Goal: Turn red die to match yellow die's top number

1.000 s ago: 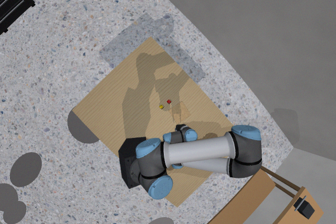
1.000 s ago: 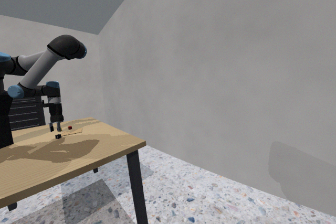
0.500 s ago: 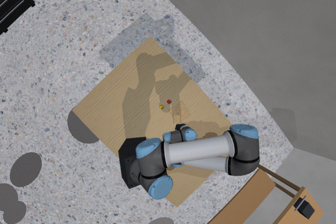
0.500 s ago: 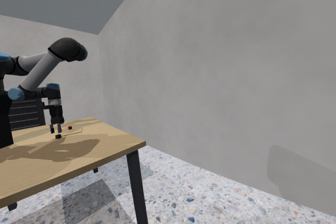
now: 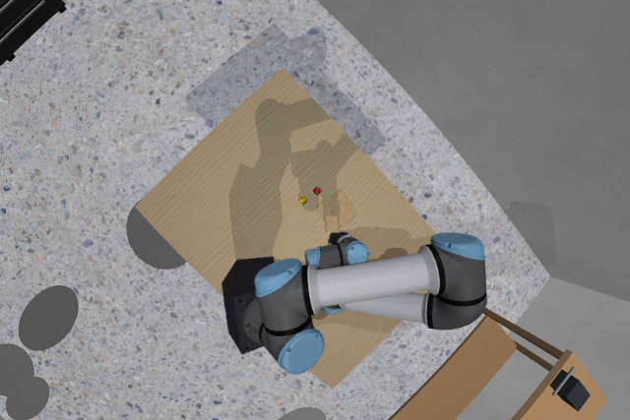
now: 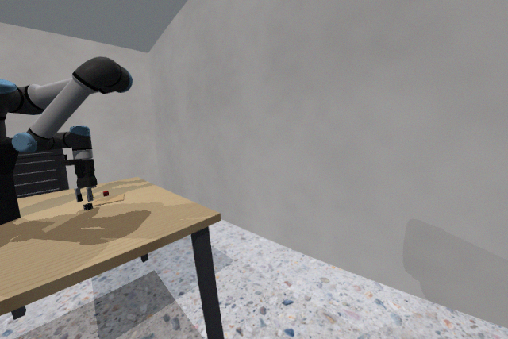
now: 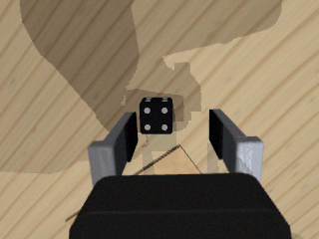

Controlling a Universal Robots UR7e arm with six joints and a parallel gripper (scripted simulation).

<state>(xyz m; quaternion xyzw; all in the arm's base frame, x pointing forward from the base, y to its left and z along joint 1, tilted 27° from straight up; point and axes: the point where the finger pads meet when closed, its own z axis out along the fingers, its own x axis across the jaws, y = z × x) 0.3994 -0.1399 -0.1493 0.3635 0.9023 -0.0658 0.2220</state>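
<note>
Wide-open fingers [image 6: 83, 195] above wood grain, near a black, white-pipped cube [image 6: 87, 206] [image 7: 156, 116].

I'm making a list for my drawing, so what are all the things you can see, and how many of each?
Red die: one, red, on the table beside the mat
Yellow die: one, yellow, on the table near the red one
Black die: one, black with white dots, on the table below the jaws
Mat: one, light tan, on the table
Table: one, wooden, under the dice
Drawer unit: one, black, beyond the table
Wooden furniture: brown, by the table; count unclear
Robot arm: one, grey, black and blue, over the table
Jaws: one pair, grey and black, open
</note>
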